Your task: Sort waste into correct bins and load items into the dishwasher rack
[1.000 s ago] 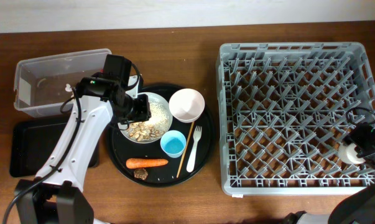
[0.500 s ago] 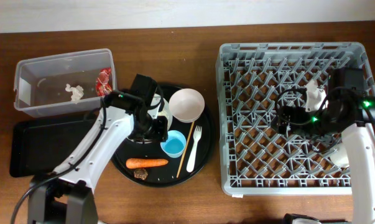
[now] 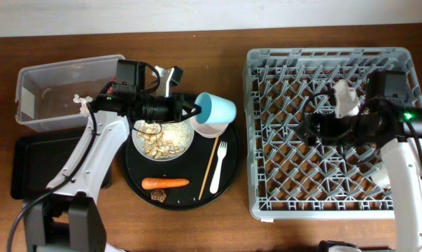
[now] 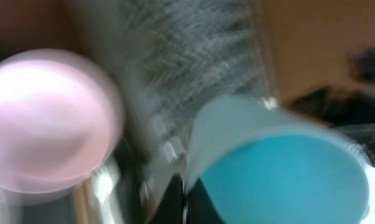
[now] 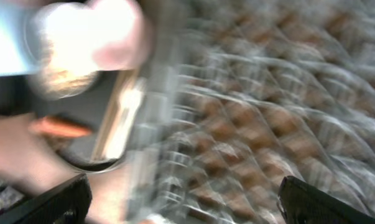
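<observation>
As left hand (image 3: 194, 109) grips blue cup (image 3: 218, 109), tipped sideways, above bowl (image 3: 211, 131)

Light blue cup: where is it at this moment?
Overhead, left of centre: the light blue cup hangs tilted in the left gripper, just over the pale bowl.

The cup (image 3: 217, 108) was recorded as light blue, the bowl (image 3: 208, 131) pale pink-white, the carrot (image 3: 165, 183) orange, the fork (image 3: 218, 166) white. The rack (image 3: 322, 208) was noted grey, lattice-patterned; the round tray (image 3: 135, 175) black; the table (image 3: 211, 42) brown, wood-grained.
</observation>
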Controlling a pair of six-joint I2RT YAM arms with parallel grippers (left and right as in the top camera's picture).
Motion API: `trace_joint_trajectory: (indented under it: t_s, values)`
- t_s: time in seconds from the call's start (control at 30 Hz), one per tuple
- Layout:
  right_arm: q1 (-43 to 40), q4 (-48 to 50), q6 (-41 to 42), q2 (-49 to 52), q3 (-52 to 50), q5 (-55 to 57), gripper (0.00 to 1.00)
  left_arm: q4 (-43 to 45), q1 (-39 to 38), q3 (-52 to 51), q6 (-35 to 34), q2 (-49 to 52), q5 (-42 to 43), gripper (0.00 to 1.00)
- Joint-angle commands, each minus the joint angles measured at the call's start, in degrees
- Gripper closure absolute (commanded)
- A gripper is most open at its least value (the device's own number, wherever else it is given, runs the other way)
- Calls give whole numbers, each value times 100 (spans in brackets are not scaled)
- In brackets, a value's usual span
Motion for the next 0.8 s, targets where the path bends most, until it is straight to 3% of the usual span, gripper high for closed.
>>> trace_joint_trajectory:
  t_s: [0.0,0.17,0.3,0.37,0.5,0.63,0.67,0.73,0.77]
  values:
    - [446,249,-1038,234,57,-2146,1,511,-20,72,-557,-157,1974,100]
    - [1366,1897,-1038,396,59,-3156,1,503,-42,72,-555,-157,2780,100]
    - [1788,2090,-1038,400,59,-3235,1,505,-214,72,-555,-157,2778,100]
    - [1897,2105,-1034,400,59,-3233,16,507,-267,72,-553,-157,2758,100]
    - [1897,2090,-1014,402,59,-3230,34,507,-267,72,-553,-157,2752,100]
    - [1882,2090,-1016,400,59,-3163,43,505,-267,72,-597,-157,2669,97]
    - [1882,2092,-1016,400,59,-3163,45,505,-267,72,-597,-157,2671,95]
    - [1871,2096,-968,400,59,-2903,48,505,-267,72,-597,-157,2671,80]
    - [1871,2087,-734,400,59,-2365,48,503,-267,72,-597,-157,2673,57]
